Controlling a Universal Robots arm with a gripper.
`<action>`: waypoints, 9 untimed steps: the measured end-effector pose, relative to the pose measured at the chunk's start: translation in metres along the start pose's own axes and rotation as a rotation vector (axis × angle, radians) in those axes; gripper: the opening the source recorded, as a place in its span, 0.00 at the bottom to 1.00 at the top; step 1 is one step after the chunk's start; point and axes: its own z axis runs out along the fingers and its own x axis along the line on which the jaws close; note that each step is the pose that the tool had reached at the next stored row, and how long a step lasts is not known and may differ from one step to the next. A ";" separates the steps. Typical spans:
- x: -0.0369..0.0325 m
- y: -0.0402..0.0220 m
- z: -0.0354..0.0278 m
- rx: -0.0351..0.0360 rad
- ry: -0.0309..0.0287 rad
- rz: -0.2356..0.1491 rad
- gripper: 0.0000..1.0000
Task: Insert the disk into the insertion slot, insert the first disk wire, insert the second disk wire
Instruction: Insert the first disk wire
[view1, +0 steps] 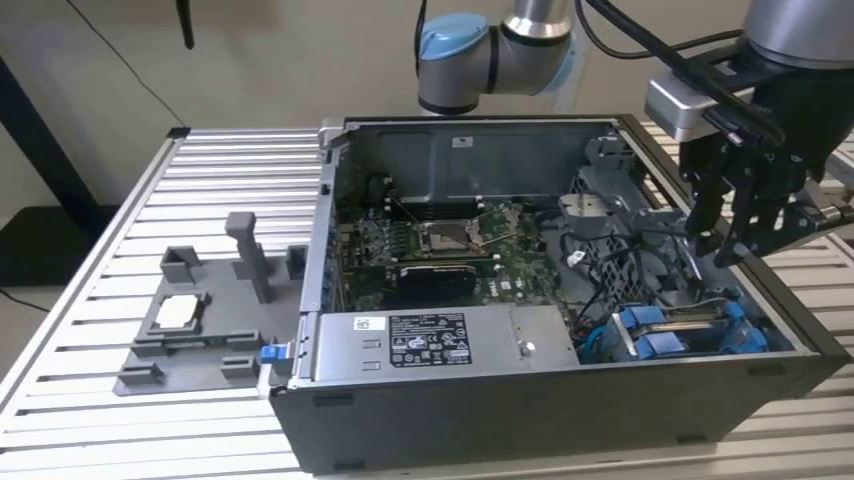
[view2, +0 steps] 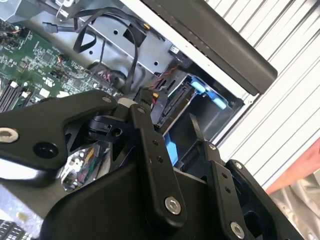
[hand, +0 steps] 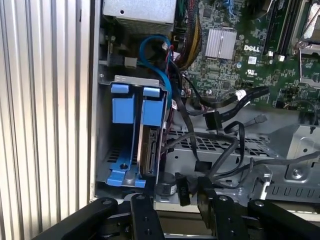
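While the disk is sitting edge-on inside the insertion slot at a corner of the computer case, the gripper is hovering above it, fingers spread and empty, so squaring up to the loose black connector before pinching is probably mattering most.

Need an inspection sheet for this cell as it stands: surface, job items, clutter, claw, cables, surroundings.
Surface: slatted metal table carrying an open computer case.
Job's things: disk in its blue carrier sits inside the insertion slot.
Clutter: grey fixture on the exterior view's left.
Grippers: claw open, empty, over the case's drive corner.
Cables: black cables lie loose beside the slot; blue cable arcs near it.
Surroundings: plain wall.
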 end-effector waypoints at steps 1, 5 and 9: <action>-0.0002 0.0000 0.0001 0.0002 -0.0001 0.000 0.47; -0.0004 -0.0001 -0.0005 0.0003 0.0002 0.000 0.32; -0.0007 -0.0003 -0.0019 0.0005 -0.0001 0.000 0.20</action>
